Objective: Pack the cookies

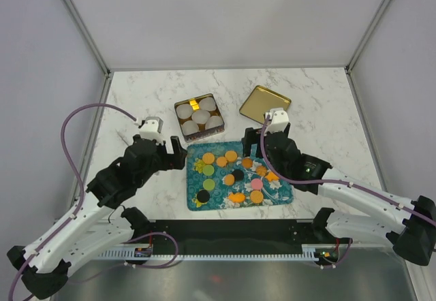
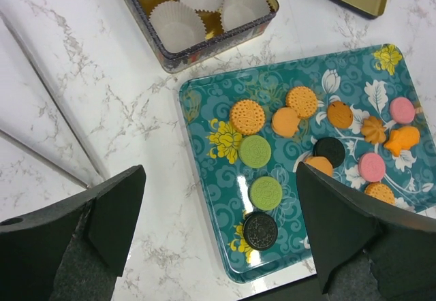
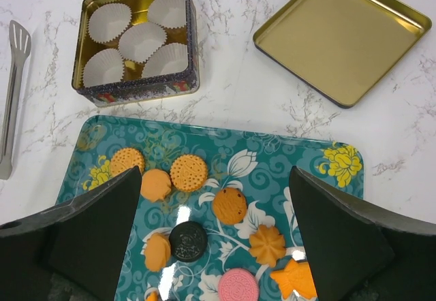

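Observation:
The cookies (image 1: pixel 230 156) lie loose on a teal flowered tray (image 1: pixel 216 200): mostly orange, with a few green, pink and black. My left gripper (image 1: pixel 180 154) is open and empty, hovering at the tray's left edge. In the left wrist view (image 2: pixel 219 199), green (image 2: pixel 254 150) and black (image 2: pixel 260 231) cookies lie between its fingers. My right gripper (image 1: pixel 264 166) is open and empty above the tray's right half. In the right wrist view (image 3: pixel 214 199), an orange cookie (image 3: pixel 229 205) and a black one (image 3: pixel 188 240) lie below it.
A square tin (image 1: pixel 204 136) holding several empty white paper cups stands behind the tray, seen also in the wrist views (image 2: pixel 211 49) (image 3: pixel 136 91). Its gold lid (image 1: pixel 265 102) lies upside down to the right. Metal tongs (image 3: pixel 13 97) lie left of the tin.

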You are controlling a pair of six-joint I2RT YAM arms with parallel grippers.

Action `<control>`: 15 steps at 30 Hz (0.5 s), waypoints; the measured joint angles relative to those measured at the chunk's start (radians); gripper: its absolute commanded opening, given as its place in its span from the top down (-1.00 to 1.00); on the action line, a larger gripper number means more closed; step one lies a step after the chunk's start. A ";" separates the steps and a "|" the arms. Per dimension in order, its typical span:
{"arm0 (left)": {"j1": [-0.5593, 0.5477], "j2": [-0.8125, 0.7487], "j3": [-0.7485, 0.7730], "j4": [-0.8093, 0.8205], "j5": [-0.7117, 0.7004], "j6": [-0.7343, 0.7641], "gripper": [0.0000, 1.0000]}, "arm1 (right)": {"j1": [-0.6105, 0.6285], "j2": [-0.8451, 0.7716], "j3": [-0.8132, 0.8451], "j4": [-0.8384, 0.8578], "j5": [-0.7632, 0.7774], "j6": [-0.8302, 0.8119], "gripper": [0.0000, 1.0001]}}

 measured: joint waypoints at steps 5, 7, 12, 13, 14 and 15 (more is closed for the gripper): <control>0.000 -0.036 -0.021 -0.018 -0.075 -0.042 -0.99 | 0.000 -0.002 0.000 -0.021 -0.023 -0.023 -0.96; 0.000 -0.027 -0.035 -0.024 -0.126 -0.084 -0.99 | 0.000 0.004 0.003 -0.027 -0.041 -0.031 -0.96; 0.024 0.086 -0.070 -0.045 -0.215 -0.196 -0.99 | 0.000 0.072 0.037 -0.030 -0.111 -0.037 -0.96; 0.042 0.114 -0.077 -0.048 -0.222 -0.217 -0.99 | 0.000 0.090 0.043 -0.031 -0.129 -0.037 -0.96; 0.064 0.142 -0.085 -0.050 -0.222 -0.234 -1.00 | 0.000 0.106 0.048 -0.031 -0.143 -0.038 -0.96; 0.101 0.171 -0.100 -0.047 -0.219 -0.251 -0.99 | 0.000 0.119 0.049 -0.032 -0.159 -0.038 -0.96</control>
